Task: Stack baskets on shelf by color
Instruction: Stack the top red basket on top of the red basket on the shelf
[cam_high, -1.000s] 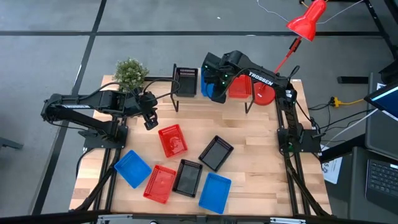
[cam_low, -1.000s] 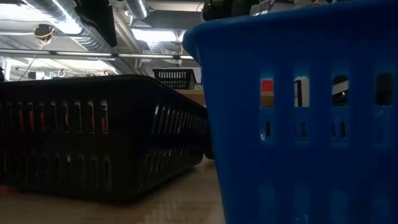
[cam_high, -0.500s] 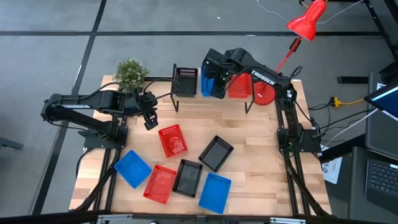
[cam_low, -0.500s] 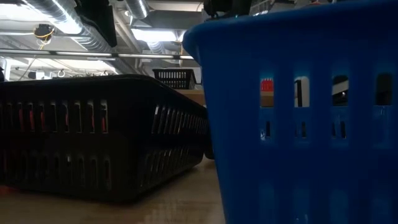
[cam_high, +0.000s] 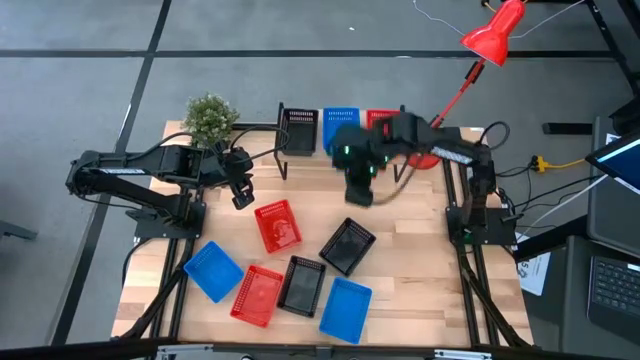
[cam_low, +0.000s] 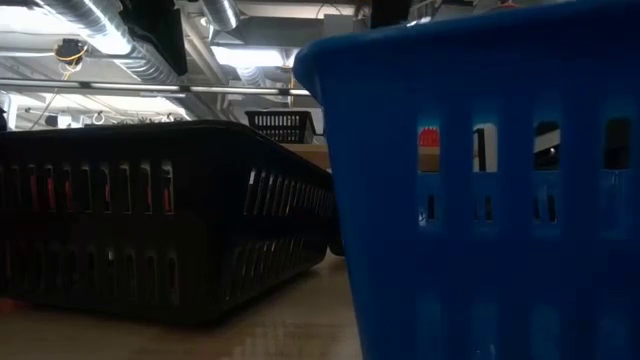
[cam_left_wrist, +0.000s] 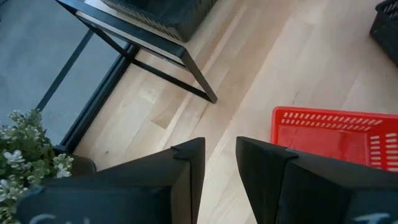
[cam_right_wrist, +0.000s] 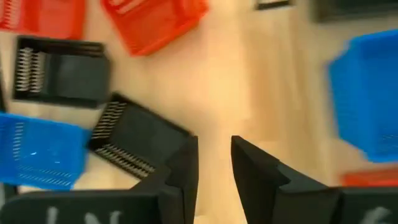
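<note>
On the shelf (cam_high: 321, 146) at the table's far side a black basket (cam_high: 300, 130), a blue basket (cam_high: 341, 124) and a red basket (cam_high: 382, 122) rest side by side. Six more baskets lie on the tabletop: red (cam_high: 277, 225), black (cam_high: 347, 245), blue (cam_high: 212, 270), red (cam_high: 257, 294), black (cam_high: 302, 284), blue (cam_high: 345, 308). My right gripper (cam_high: 358, 192) (cam_right_wrist: 214, 146) hangs open above the table, just in front of the shelf, over bare wood beside the black basket (cam_right_wrist: 134, 146). My left gripper (cam_high: 240, 196) (cam_left_wrist: 221, 146) waits open near the shelf's left leg (cam_left_wrist: 189, 68), holding nothing.
A small potted plant (cam_high: 209, 117) stands at the far left corner. A red lamp (cam_high: 492, 32) leans over the far right corner. In the low view a blue basket (cam_low: 480, 200) and a black basket (cam_low: 150, 220) fill the foreground. Bare wood lies between shelf and loose baskets.
My right gripper has pulled away from the blue basket on the shelf, swinging toward the table's near edge and middle and rising a little. The blue basket stays on the shelf between the black and red ones.
</note>
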